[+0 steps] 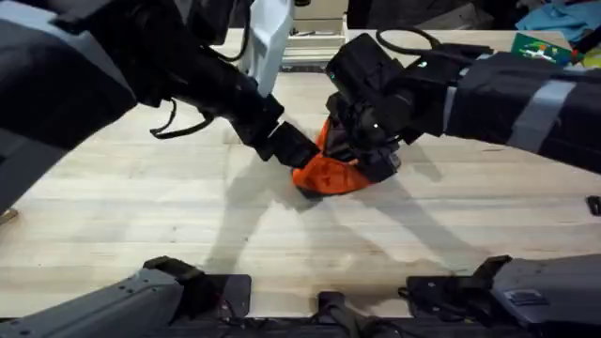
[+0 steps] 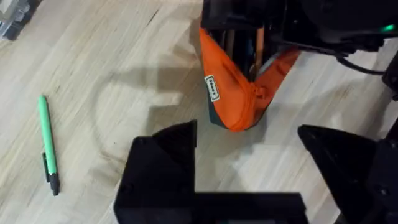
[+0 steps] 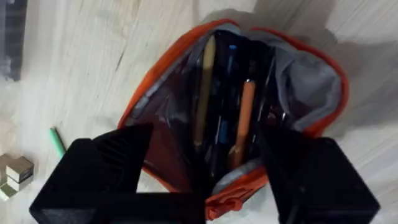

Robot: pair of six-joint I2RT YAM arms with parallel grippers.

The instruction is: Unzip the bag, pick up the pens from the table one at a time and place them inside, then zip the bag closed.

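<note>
The orange bag (image 1: 329, 174) lies mid-table, its zipper undone and its mouth (image 3: 236, 93) gaping. Several pens and pencils lie inside, among them an orange one (image 3: 244, 118) and a beige one (image 3: 205, 87). My right gripper (image 3: 208, 177) hovers open straight over the mouth, its fingers (image 3: 106, 168) astride the pouch. My left gripper (image 2: 249, 158) is open too, just short of the bag's closed end (image 2: 239, 106) and not touching it. The green pen (image 2: 47, 142) lies on the table (image 2: 112, 56), off to the side of the bag; its tip (image 3: 57, 142) also shows in the right wrist view.
Small wooden blocks (image 3: 15, 174) sit near the green pen. A colourful packet (image 1: 540, 47) lies at the far right corner and a white upright object (image 1: 268, 42) stands at the back. Both arms crowd the table's middle.
</note>
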